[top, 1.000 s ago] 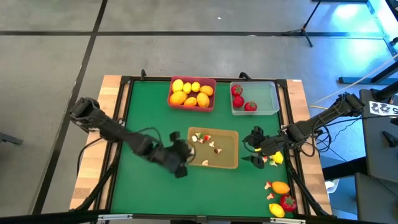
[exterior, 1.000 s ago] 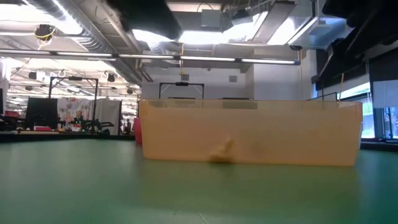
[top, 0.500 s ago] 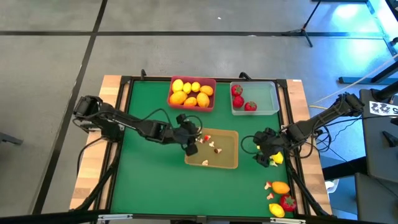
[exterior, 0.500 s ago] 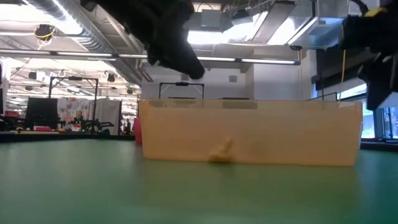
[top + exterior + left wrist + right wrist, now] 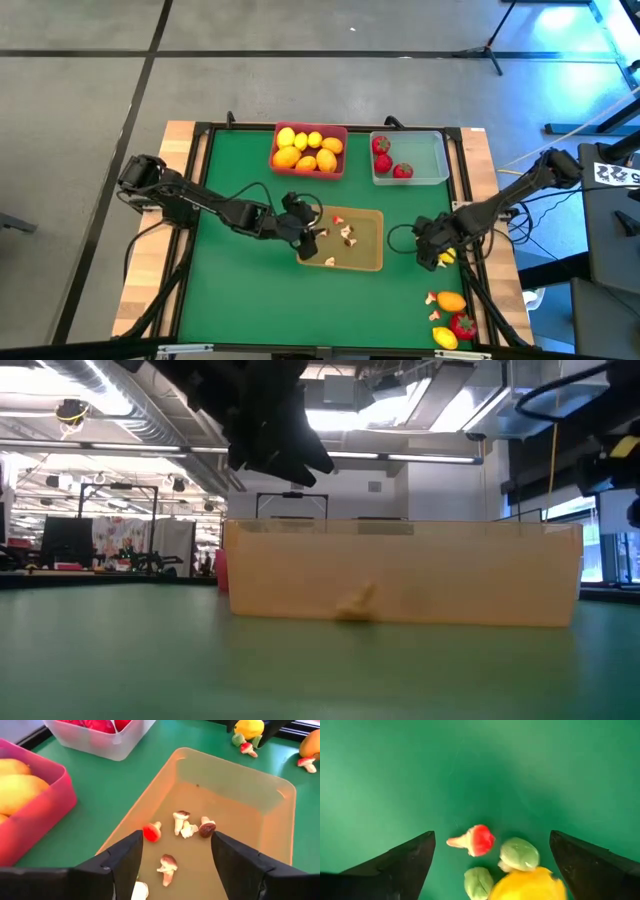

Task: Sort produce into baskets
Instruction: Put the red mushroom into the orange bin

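High view: the left claw (image 5: pixel 308 232) has moved over the tan tray's (image 5: pixel 370 262) left edge; the right claw (image 5: pixel 432 250) has dropped onto loose produce on the table (image 5: pixel 240 290).

Left wrist: fingers apart, empty, mushrooms (image 5: pixel 186 824) lying in the tray, likely just released.

Right wrist: claw wide, straddling a red-capped mushroom (image 5: pixel 472 840) and a lemon (image 5: pixel 530 885), nothing gripped.

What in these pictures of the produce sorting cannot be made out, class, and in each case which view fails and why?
- Low view: the tan basket wall hides what lies inside it, and the pink basket shows only as a sliver behind it.
- High view: the right gripper covers part of the loose pieces under it.
- Right wrist view: the yellow fruit is cut off by the picture's edge.
- Left wrist view: the clear basket is cut off by the edge, so its red fruits cannot be counted.
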Tool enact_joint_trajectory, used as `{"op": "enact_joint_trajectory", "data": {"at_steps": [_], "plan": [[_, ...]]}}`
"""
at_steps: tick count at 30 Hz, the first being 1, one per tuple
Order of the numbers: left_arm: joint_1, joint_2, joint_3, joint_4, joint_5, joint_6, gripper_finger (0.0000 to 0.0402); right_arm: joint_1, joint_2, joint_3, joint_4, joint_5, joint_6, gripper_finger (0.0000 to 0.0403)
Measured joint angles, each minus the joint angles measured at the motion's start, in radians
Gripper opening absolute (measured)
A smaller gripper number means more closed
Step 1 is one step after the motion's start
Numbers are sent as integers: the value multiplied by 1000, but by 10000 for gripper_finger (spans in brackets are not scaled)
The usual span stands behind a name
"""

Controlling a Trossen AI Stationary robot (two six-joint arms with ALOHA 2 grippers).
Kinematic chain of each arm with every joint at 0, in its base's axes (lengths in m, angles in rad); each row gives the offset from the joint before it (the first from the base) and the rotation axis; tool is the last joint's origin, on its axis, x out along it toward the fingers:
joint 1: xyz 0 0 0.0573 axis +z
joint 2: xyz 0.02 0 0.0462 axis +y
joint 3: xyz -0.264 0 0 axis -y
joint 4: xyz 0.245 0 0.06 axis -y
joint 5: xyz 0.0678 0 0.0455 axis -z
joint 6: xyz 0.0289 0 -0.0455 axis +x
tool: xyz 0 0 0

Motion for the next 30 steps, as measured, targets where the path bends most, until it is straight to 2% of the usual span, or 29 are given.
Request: {"op": "enact_joint_trajectory", "data": {"at_steps": [3, 9, 15, 26, 30], "plan": [[-2, 0, -1, 0, 0, -6, 228, -1, 36, -10, 35, -3, 5, 360], [-2, 0, -1, 0, -1, -16, 225, -2, 122, -30, 47, -85, 5, 291], [-2, 0, -1, 0, -2, -15, 225, -2, 180, -30, 112, -89, -50, 230], [0, 0, -1, 0, -3, -15, 225, -2, 204, -27, 103, -79, -80, 64], [0, 0, -1, 0, -3, -15, 225, -2, 208, -3, 67, -75, -122, 20]]}}
